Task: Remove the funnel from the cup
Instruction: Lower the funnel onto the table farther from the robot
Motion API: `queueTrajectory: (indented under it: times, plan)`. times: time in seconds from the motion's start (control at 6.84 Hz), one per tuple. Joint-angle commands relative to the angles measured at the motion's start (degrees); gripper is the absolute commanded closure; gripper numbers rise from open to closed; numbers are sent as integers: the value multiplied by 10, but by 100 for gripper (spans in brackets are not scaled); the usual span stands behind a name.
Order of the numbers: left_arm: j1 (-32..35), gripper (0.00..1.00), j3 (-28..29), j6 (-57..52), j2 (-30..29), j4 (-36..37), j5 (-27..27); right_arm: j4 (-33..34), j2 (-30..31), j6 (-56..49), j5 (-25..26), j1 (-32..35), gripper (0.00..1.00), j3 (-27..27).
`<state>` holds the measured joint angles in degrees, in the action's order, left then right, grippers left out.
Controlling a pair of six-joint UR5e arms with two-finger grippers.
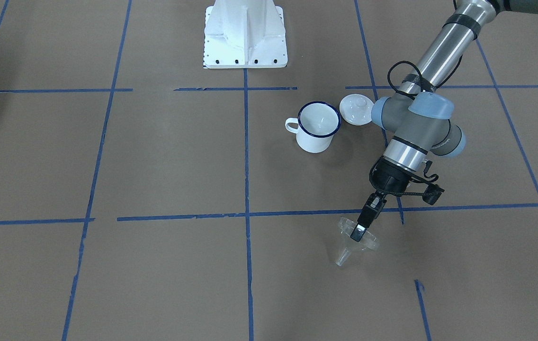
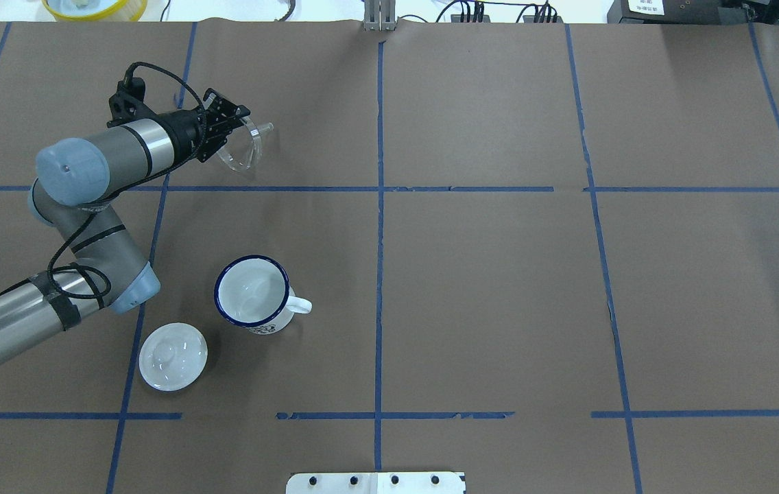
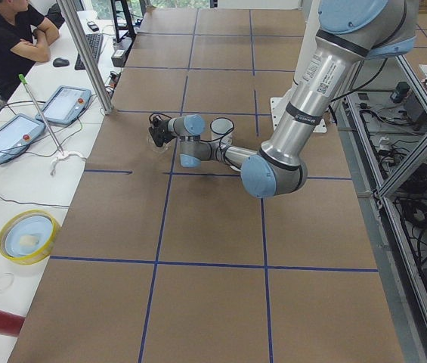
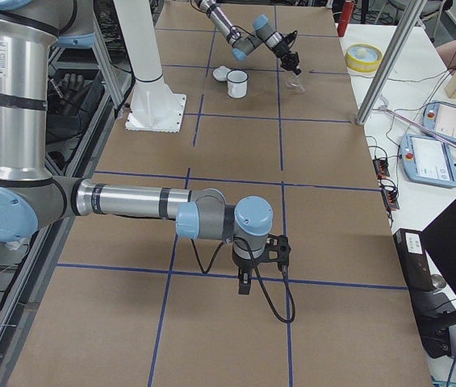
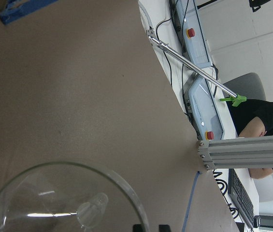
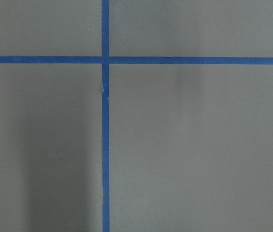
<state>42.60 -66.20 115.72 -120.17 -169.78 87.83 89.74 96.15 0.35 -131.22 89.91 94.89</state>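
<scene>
The clear funnel [image 1: 350,242] is out of the cup, tilted on its side low over the brown table, with its spout pointing away from the arm. My left gripper [image 1: 360,230] is starting to open at the funnel's rim; the overhead view shows the gripper [image 2: 233,128] and the funnel [image 2: 247,145] at the far left. The left wrist view shows the funnel [image 5: 64,203] close below. The white mug with the blue rim [image 1: 317,128] [image 2: 252,295] stands upright and empty, well apart from the funnel. My right gripper [image 4: 244,284] points down over the table far to the right; it is open.
A white domed lid [image 1: 355,110] [image 2: 172,357] lies beside the mug, under my left arm's elbow. The white robot base [image 1: 245,38] stands at the table's near edge. A yellow bowl [image 2: 94,7] and an aluminium post [image 3: 85,53] are past the far edge.
</scene>
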Motion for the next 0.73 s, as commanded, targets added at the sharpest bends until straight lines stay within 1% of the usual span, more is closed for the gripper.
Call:
queueTrajectory:
  times: [0.0, 0.15, 0.29, 0.44, 0.58]
  plan:
    - [3, 19, -11, -8, 2, 2, 3, 0, 0, 0, 0, 0, 0, 0]
    - [6, 6, -40, -33, 7, 28, 31, 0, 0, 0, 0, 0, 0, 0]
    - [12, 6, -112, -46, 23, 132, 88, 0, 0, 0, 0, 0, 0, -1]
    - [17, 7, -187, -52, 62, 198, 146, 0, 0, 0, 0, 0, 0, 0]
    - [18, 7, -264, -54, 118, 258, 189, 0, 0, 0, 0, 0, 0, 0]
